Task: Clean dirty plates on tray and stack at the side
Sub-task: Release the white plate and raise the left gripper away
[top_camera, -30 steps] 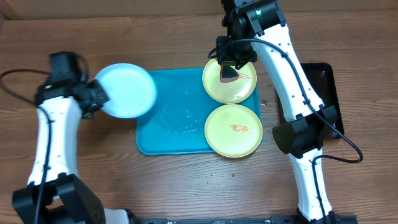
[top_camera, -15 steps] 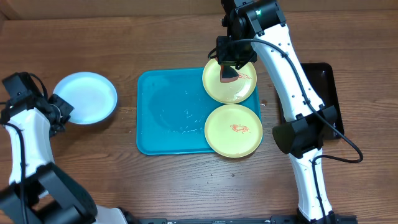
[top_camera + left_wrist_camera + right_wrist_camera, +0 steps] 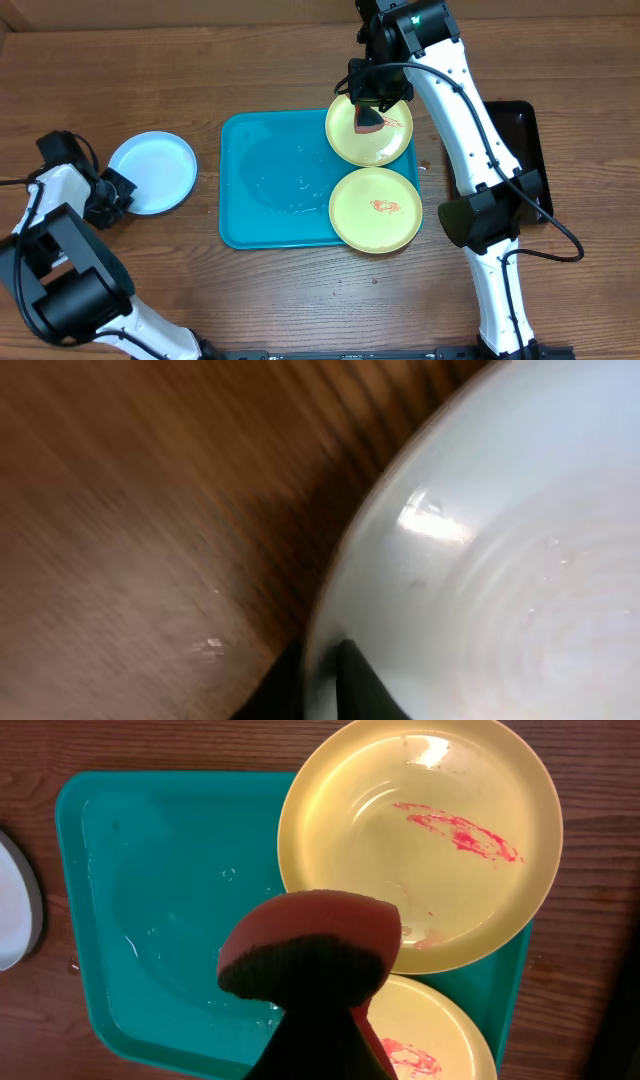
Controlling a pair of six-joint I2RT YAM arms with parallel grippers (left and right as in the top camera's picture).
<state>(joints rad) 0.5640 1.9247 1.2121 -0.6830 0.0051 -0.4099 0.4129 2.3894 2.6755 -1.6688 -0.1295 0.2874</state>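
left gripper [image 3: 110,191] is near the left edge of the desk, at the rim of the blue-white plate [image 3: 152,172]; in the wrist view dark fingers [image 3: 365,685] sit on either side of that rim, so i read it as letting go of the plate, though the frame is blurred; the plate lies well apart from the tray [image 3: 275,190], which sits mid-desk.

right gripper [image 3: 318,1020] is clamped on the sponge [image 3: 310,945], which hangs over the upper yellow plate [image 3: 388,145]; i cannot tell if it touches; red smear on this plate is unwiped; the lower yellow plate [image 3: 375,208] also carries a smear; both plates overlap the tray's right side rim.

my judgement, risks:
- if the rim is still lifted as the left jaws open, the plate could drop and skid toward the left edge;
- the upper plate rides partly on the tray rim; sponge pressure off-centre could rock it or push it off toward the far edge;
- the tray floor looks wet; a plate may slide under scrubbing with nothing bracing it;
- the black tray [image 3: 522,125] at the right edge is close to the right arm's sweep.
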